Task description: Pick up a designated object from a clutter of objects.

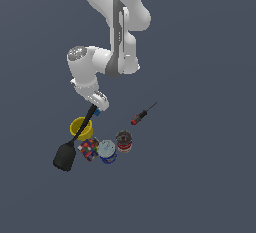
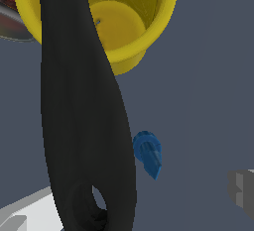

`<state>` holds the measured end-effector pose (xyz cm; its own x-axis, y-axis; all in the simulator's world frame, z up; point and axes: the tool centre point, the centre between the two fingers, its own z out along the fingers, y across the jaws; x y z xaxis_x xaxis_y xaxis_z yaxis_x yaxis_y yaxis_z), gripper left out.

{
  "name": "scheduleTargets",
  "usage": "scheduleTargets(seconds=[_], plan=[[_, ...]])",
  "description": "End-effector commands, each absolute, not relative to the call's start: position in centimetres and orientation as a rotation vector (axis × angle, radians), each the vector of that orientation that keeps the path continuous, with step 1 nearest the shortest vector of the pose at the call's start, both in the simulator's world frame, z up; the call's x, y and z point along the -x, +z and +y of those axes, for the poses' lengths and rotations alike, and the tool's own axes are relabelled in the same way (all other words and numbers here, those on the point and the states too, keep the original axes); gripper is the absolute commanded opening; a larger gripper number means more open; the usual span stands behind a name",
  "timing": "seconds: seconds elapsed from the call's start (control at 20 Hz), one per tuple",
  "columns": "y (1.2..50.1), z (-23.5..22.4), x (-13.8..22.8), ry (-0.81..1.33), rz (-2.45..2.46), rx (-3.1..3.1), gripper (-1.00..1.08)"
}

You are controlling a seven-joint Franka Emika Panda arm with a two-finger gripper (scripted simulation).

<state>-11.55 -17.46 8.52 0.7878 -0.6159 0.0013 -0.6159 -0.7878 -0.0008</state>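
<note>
The tiny bright-blue chunky piece lies on the floor right beside the black spatula's handle; in the exterior view the piece shows just under my hand. My gripper hangs low over it, jaws open and empty. In the wrist view the gripper has one finger on one side, and the blue piece and the spatula handle lie between the fingers. The yellow cup lies close beyond the piece.
The spatula runs from my hand past the yellow cup. A multicoloured cube, a blue-sided can with a pale top and a dark red can cluster near it. A red-handled screwdriver lies apart on the exterior view's right.
</note>
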Motion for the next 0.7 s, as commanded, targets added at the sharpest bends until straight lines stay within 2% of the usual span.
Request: scheduleTargets(seconds=[0.0, 0.55, 0.6, 0.65], plan=[[7.7, -17.5, 11.6, -0.001, 1.025, 2.97, 1.0], [4.7, -17.5, 11.7, 0.0, 1.028, 2.969, 1.0], [4.7, -17.5, 11.7, 0.0, 1.028, 2.969, -1.0], [4.7, -17.5, 11.7, 0.0, 1.028, 2.969, -1.0]])
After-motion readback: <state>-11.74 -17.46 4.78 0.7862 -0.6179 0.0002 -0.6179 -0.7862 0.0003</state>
